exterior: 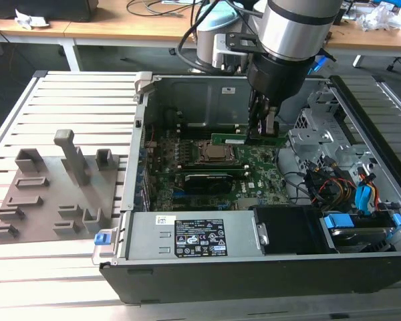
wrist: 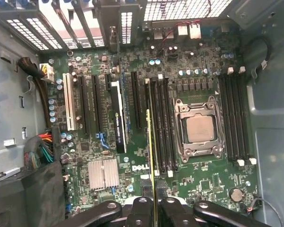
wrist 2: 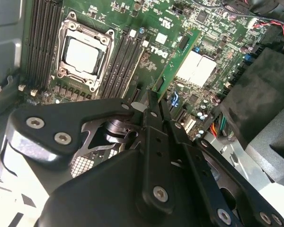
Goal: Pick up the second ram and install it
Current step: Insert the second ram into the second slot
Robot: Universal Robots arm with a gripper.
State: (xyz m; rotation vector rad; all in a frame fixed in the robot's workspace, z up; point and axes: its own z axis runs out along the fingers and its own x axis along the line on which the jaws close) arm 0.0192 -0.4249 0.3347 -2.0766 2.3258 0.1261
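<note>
Arm (exterior: 294, 27) and gripper (exterior: 266, 129): silver-and-black arm reaching down into the open computer case (exterior: 187, 87), with the gripper just beside the CPU socket (exterior: 214, 152). The fingers (wrist: 141, 210) pinch the second ram (exterior: 239, 139) near one end, one finger on each face.

Second ram: in the exterior view we record a slim green strip standing on its long edge. It is held level, just beyond the CPU socket and parallel to that side of it. The first wrist view gives us the same strip edge-on. There it is a thin yellow-green line running alongside the socket, over the dark memory slots (wrist: 163, 125) that lie between the socket and the expansion slots (wrist: 92, 111). The second wrist view adds the flat face, with pale labels and a dark chip, angling away from the fingertips past a corner of the socket. Whether the lower edge touches a slot we cannot tell.

Motherboard (wrist: 203, 187): green, carrying the socket. The first wrist view lets us list a silver heatsink (wrist: 103, 172) just below the near ends of the expansion slots.

Grey holder tray (exterior: 50, 170): seen in the exterior view on the slatted table (exterior: 80, 100), outside the case and well apart from the socket.

Power supply (exterior: 187, 234): a grey box with a dark label on the case edge, near the socket in the exterior view.
</note>
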